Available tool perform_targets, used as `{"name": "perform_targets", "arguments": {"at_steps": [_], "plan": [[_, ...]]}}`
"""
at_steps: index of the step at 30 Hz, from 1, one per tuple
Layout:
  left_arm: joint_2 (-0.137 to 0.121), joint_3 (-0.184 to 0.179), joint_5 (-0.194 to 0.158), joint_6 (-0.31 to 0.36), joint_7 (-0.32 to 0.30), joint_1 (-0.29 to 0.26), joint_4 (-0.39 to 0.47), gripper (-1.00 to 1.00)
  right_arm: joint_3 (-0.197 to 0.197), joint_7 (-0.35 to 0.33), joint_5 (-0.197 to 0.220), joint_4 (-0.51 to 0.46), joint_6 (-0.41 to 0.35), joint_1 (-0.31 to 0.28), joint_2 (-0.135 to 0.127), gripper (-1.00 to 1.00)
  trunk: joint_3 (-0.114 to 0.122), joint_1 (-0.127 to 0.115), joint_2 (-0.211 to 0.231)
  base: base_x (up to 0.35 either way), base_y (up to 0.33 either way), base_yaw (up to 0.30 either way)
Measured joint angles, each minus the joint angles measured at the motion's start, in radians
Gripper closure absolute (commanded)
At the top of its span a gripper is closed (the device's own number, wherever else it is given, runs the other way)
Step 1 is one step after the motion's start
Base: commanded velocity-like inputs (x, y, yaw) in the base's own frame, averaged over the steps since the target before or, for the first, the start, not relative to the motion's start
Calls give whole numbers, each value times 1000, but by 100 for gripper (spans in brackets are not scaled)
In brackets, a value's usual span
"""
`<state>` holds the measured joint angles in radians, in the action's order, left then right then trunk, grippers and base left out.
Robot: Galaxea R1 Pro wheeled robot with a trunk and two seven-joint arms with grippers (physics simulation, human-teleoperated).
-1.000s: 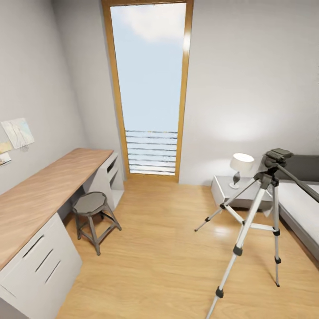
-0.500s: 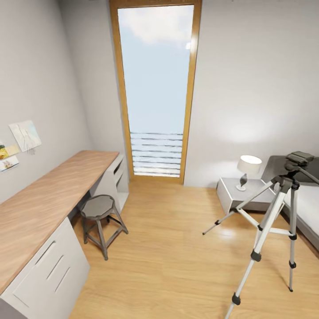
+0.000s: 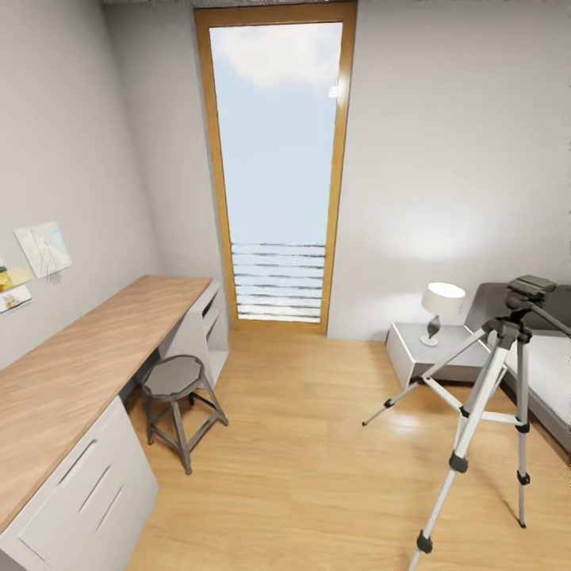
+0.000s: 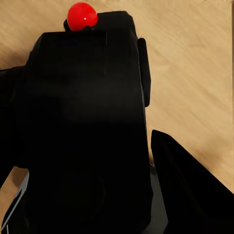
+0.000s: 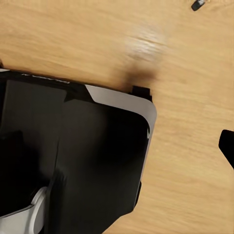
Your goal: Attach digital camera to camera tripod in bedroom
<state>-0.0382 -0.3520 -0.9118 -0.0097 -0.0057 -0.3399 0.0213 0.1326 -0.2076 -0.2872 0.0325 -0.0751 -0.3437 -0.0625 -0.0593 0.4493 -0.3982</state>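
Observation:
The digital camera (image 4: 87, 97), a chunky black body with a red dot (image 4: 82, 15) on top, sits between the dark fingers of my left gripper (image 4: 87, 146), which is shut on it above the wood floor. The camera tripod (image 3: 507, 327) stands at the right of the head view on three silver legs, its black head (image 3: 530, 287) bare on top. It stands beside the grey-framed bed (image 3: 547, 381) in the bedroom. In the right wrist view, one dark fingertip (image 5: 227, 146) of my right gripper (image 5: 117, 146) shows far out at the edge, with nothing held.
A long wood-topped desk (image 3: 87, 349) with white drawers runs along the left wall, a grey stool (image 3: 176, 379) beside it. A nightstand (image 3: 416, 349) with a lamp (image 3: 442, 305) stands behind the tripod. A tall window (image 3: 277, 174) is straight ahead. My black base (image 5: 73, 161) hangs over the floor.
The whole head view has shifted, so the tripod and the desk sit further right and lower in the picture. The camera moved; the room's things have not.

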Motion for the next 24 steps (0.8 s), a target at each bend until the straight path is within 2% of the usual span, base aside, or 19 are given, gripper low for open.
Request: {"name": "perform_targets", "arguments": {"at_steps": [9,24], "plan": [[0,-4,7,1,-1,0,0,100,0,0,0,0,-1,0,0,-100,13,0,0,249,177,-147],[0,-5,9,0,-1,0,0,100,1,-1,0,0,-1,0,-1,-100,32,0,0,285,234,-193]]}}
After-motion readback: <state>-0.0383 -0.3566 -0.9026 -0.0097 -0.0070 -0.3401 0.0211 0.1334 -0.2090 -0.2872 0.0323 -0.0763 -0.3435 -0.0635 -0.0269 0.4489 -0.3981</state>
